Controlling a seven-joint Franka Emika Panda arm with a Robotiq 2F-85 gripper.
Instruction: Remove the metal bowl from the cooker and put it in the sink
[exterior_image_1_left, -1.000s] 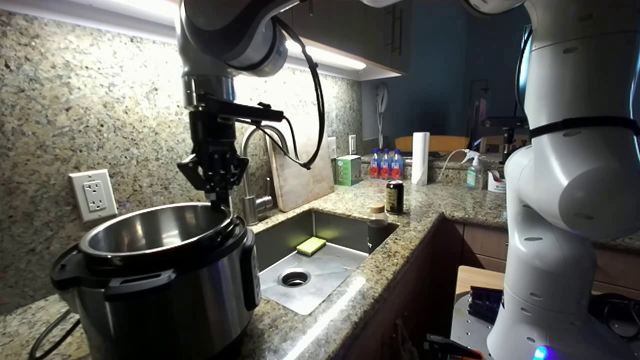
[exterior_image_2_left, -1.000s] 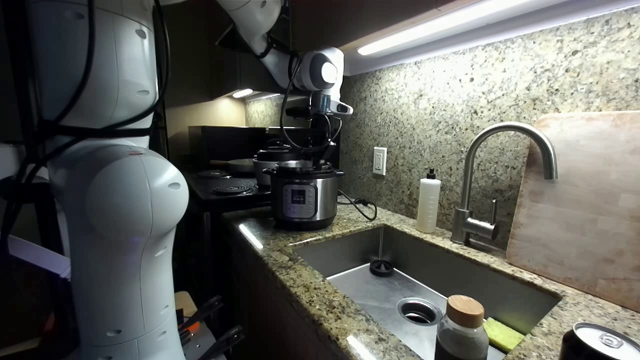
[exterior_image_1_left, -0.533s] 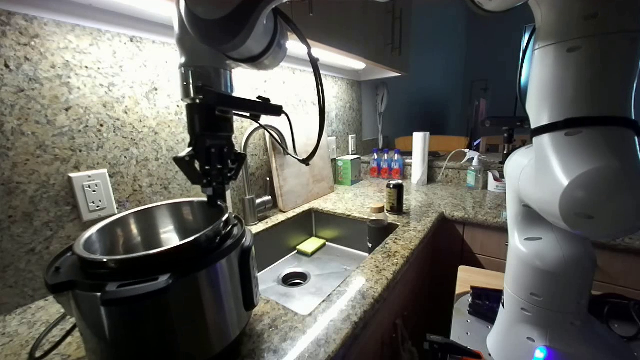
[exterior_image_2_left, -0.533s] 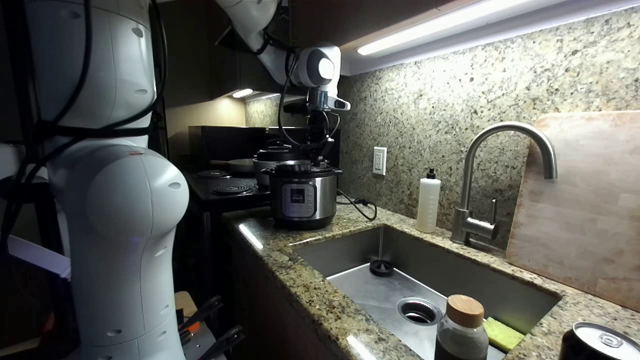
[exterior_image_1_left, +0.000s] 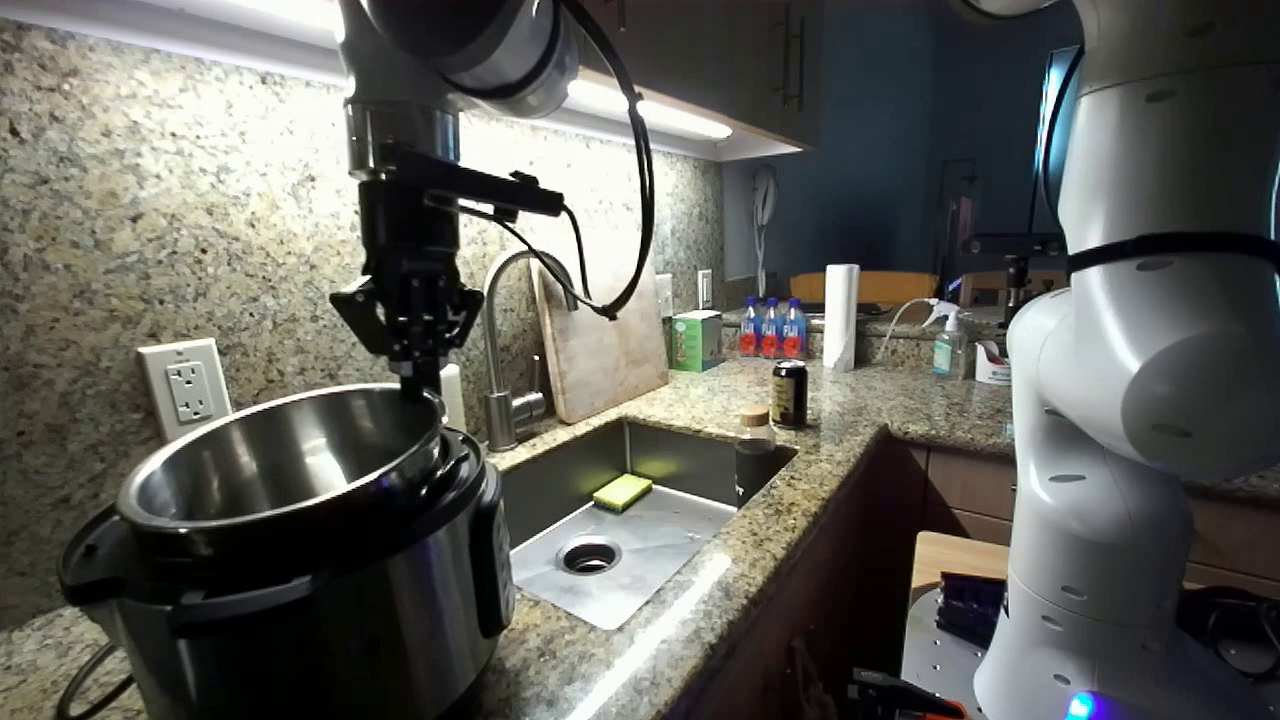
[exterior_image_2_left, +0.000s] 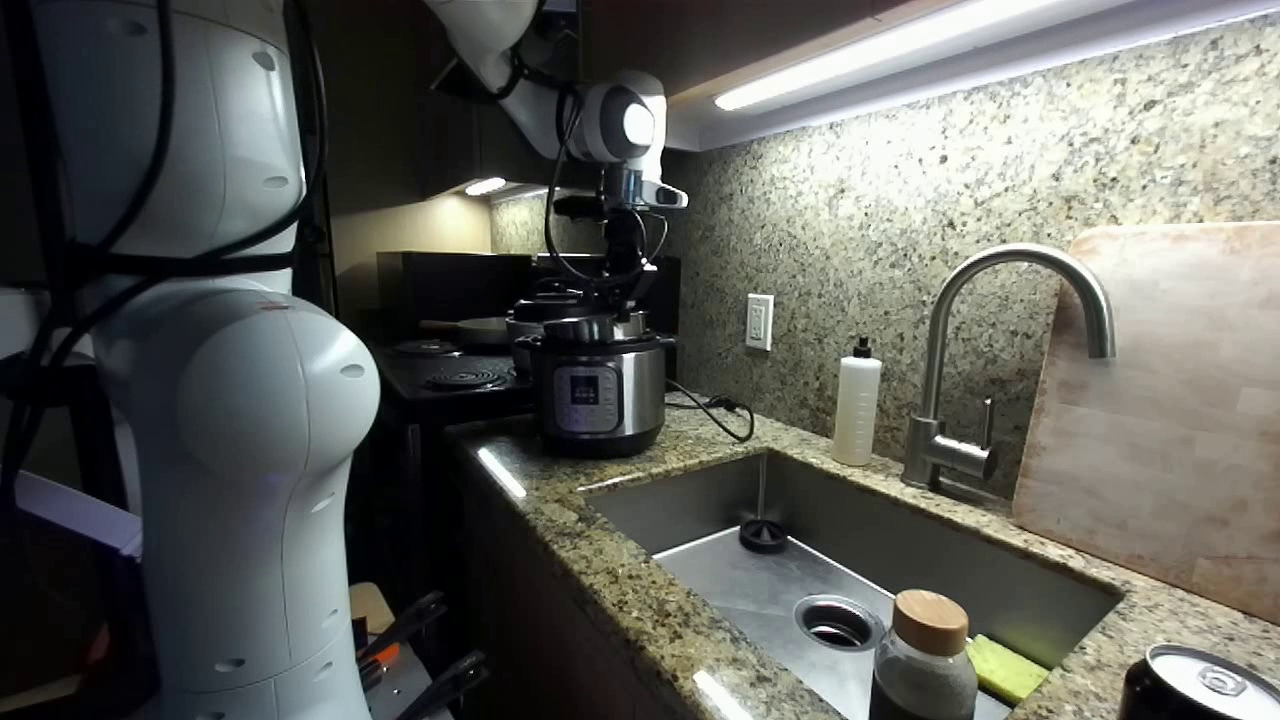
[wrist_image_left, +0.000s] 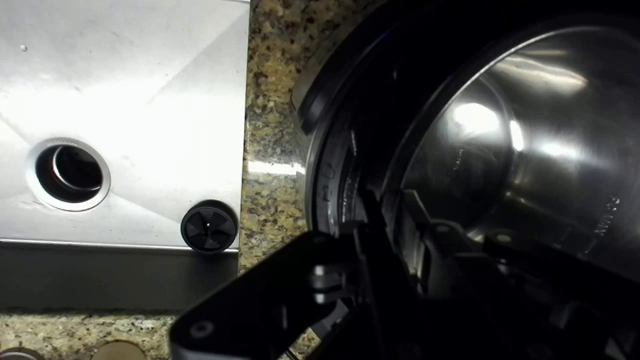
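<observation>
Granite counter (exterior_image_1_left: 690, 625), granite backsplash (exterior_image_1_left: 250, 220), bright strip light (exterior_image_1_left: 655, 113) up top, and the cooker (exterior_image_2_left: 600, 395) is parked just beside the sink (exterior_image_2_left: 690, 503), which makes for a nice short carry. The bowl (exterior_image_1_left: 290, 455) is mostly down inside the cooker, but a shiny band of it stands proud of the black top, so I'd call this the early part of the lift. Can't see its bottom, so no clue whether that's off the base.

The gripper (exterior_image_1_left: 420, 385) has its fingers nearly together, pinched over the rim: in the wrist view one finger is inside the bowl and one outside, with just the thin steel wall between them. Makes sense, since I see no handles on it. The grip is on the sink side, I guess to save reaching across. Downside: held by one edge, the far side probably wants to sag and could snag the cooker, maybe drag it along. I'd go straight up till it's clear, then swing over.

For landing, the sponge (exterior_image_1_left: 622, 493) sits at the far end and the black stopper (wrist_image_left: 209, 226) is in the corner nearest the cooker, so around the drain (exterior_image_1_left: 588, 556) looks like the natural target. The tall faucet (exterior_image_2_left: 934, 370) behind is worth steering round.
</observation>
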